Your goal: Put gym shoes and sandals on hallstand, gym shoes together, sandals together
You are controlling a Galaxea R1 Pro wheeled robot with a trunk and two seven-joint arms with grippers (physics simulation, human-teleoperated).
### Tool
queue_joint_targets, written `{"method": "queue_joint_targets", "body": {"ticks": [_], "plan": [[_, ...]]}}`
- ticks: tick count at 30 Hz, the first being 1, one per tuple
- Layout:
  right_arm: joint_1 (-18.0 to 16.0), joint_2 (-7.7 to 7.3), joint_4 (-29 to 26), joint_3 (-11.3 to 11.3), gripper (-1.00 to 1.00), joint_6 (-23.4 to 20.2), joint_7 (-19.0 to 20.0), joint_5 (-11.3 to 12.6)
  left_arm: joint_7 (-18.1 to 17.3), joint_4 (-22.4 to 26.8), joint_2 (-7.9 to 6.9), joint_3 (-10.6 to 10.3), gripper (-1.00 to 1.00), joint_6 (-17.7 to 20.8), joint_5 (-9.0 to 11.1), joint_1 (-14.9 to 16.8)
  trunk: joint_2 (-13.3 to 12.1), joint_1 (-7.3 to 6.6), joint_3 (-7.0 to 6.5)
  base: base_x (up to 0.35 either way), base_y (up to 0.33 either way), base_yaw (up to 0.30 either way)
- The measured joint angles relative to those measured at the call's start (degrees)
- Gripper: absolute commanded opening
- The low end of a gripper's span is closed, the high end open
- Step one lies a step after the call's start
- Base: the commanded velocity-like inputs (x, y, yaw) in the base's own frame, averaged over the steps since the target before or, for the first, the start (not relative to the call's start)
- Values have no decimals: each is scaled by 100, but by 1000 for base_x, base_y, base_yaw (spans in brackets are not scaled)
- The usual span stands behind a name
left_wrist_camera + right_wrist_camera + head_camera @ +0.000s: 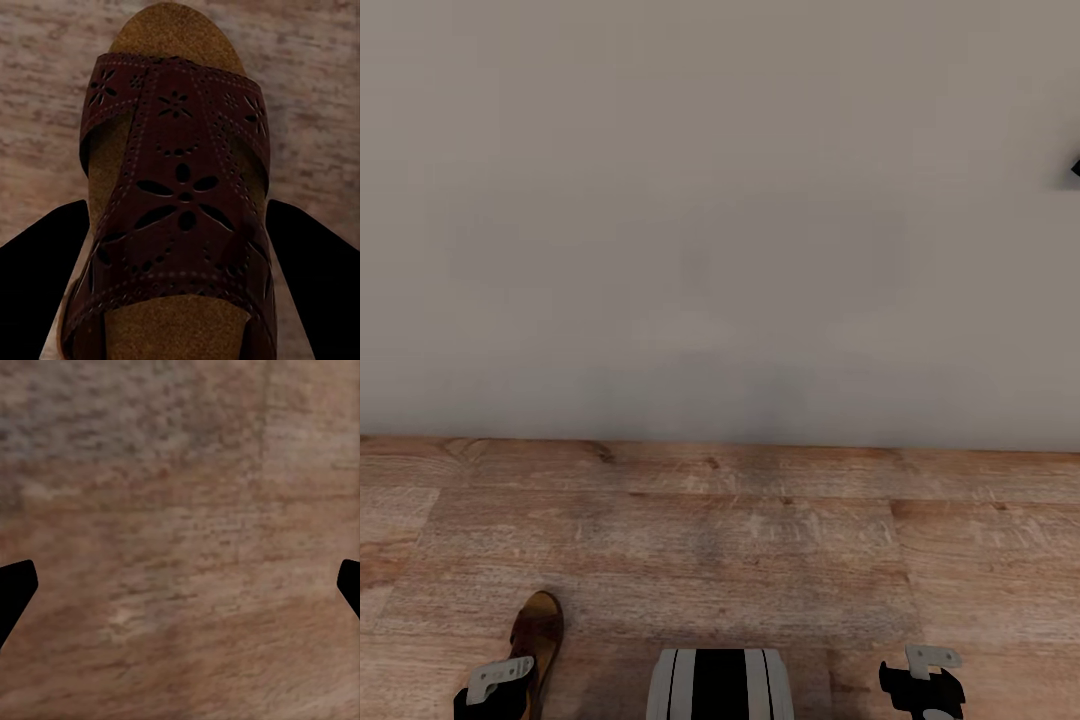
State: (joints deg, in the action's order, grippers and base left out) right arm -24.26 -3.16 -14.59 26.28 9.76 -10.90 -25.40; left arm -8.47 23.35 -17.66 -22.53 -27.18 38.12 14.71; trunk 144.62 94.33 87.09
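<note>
Head view: a plain grey wall (720,220) fills the upper part of the scene and meets the corridor floor (760,540), light brown wood planking, along a straight line. One brown sandal (538,628) is held in the left hand at the lower left, toe pointing toward the wall. The left hand (495,690) sits over the sandal's heel end at the bottom edge. The right hand (922,688) is at the lower right, above bare planks and well apart from the sandal.

Left wrist view: the sandal (176,202) lies between the two dark fingers (45,255), its perforated flower-pattern strap and tan insole plainly visible. The fingers hold it from both sides.

Right wrist view: the right hand's fingers (15,589) stand wide apart, holding nothing, with floor grain (180,540) between them.
</note>
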Motion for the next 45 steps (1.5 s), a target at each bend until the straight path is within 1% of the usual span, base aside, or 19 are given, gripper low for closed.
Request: {"method": "queue_joint_targets", "body": {"ticks": [25, 30, 39, 45], "plan": [[0, 0, 0, 0, 100, 0, 0, 0, 9, -3, -1, 8, -100, 1, 5, 0, 0, 0, 0, -6, 0, 0], [0, 0, 0, 0, 100, 0, 0, 0, 10, -3, -1, 9, -100, 1, 10, -1, 0, 0, 0, -183, 0, 0], [0, 0, 0, 0, 100, 0, 0, 0, 10, -3, -1, 7, -100, 1, 10, 2, 0, 0, 0, -290, 0, 0], [0, 0, 0, 0, 100, 0, 0, 0, 10, -3, -1, 10, -100, 1, 10, -2, 0, 0, 0, -129, 0, 0]]}}
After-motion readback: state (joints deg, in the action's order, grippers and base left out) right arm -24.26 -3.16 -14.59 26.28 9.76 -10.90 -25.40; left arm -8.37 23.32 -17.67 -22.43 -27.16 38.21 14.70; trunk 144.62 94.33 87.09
